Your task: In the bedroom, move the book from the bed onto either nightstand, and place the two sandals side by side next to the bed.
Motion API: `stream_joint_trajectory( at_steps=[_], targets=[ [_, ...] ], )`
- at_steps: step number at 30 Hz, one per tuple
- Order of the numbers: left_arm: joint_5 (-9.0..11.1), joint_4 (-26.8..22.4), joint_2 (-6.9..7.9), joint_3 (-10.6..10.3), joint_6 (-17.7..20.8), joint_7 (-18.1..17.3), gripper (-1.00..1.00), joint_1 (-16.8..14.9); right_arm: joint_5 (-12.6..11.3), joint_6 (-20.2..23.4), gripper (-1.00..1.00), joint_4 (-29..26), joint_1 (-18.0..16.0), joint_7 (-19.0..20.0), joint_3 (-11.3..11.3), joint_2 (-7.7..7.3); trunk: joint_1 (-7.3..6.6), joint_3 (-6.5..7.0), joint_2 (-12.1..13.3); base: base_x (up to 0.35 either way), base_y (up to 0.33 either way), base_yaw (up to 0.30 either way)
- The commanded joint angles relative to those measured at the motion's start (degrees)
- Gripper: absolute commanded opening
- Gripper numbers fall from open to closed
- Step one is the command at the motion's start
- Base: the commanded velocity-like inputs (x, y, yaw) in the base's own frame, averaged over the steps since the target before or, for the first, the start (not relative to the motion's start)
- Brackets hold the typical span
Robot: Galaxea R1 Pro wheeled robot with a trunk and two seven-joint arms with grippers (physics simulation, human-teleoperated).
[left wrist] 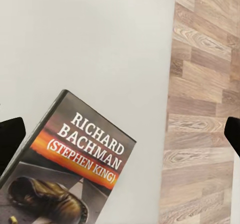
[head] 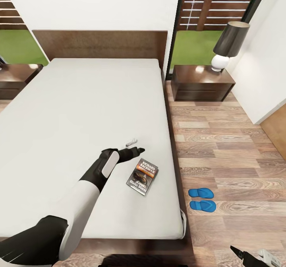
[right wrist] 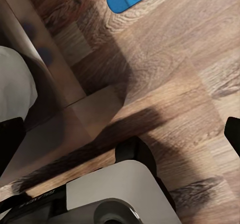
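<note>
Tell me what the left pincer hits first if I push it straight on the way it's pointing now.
Probably the mattress of the bed. The left pincer hangs over it, angled down, with the book off to one side of its line rather than under it. Depth is unclear, so the gap is hard to judge.

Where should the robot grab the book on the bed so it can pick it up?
Probably by the long edge. The book lies flat on the bed, thin, so its cover gives nothing to pinch. The left gripper hangs open just beyond it and could come down from above, one finger sinking into the soft mattress beside the spine, the other on the opposite edge.
</note>
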Motion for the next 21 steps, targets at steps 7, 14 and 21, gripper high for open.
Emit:
stream_joint_trajectory(
  at_steps=[7,14,21],
  targets=[
    [-0.1,0.0,0.22,0.0,0.0,-0.1,1.0,0.0,-0.5,-0.1,1.0,0.1,0.0,0.3,0.3,-0.04,0.88,-0.75,-1.6,0.0,0.0,0.0],
    [-0.1,0.1,0.22,0.0,0.0,-0.1,1.0,0.0,-0.5,-0.1,1.0,0.1,-0.1,0.4,0.3,0.0,2.42,-2.01,-4.4,0.0,0.0,0.0],
    [-0.1,0.1,0.24,0.0,0.0,-0.1,1.0,0.0,-0.5,-0.1,1.0,0.1,0.0,0.4,0.3,-0.04,3.96,-3.27,-7.2,0.0,0.0,0.0]
  ],
)
